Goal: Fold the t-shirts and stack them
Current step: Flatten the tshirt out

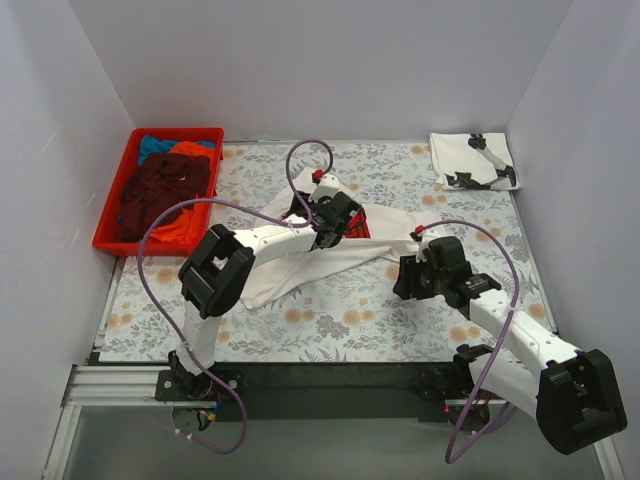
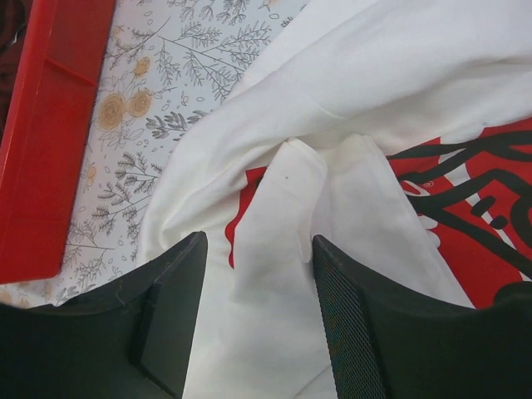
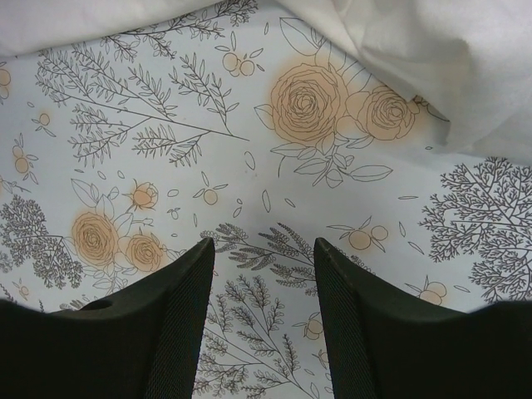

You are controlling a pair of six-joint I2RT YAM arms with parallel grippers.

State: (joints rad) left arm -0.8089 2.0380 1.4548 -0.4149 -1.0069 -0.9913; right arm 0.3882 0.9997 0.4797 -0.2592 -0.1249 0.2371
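A white t-shirt [image 1: 300, 265] with a large red print [image 1: 355, 230] lies crumpled in the middle of the floral mat. My left gripper [image 1: 340, 222] is over its middle. In the left wrist view the left gripper [image 2: 258, 241] is open, with a raised ridge of the white shirt [image 2: 374, 83] between the fingers. My right gripper [image 1: 402, 277] is open and empty to the right of the shirt. In the right wrist view the right gripper [image 3: 264, 245] hangs over bare mat, with the shirt's edge [image 3: 449, 58] beyond it. A folded white tee with black print [image 1: 472, 160] lies at the back right.
A red plastic crate [image 1: 108, 212] at the back left holds maroon [image 1: 165, 185], orange [image 1: 188, 150] and blue [image 1: 153, 146] tees; its wall shows in the left wrist view [image 2: 50, 125]. White walls enclose the floral mat [image 1: 350, 320] on three sides.
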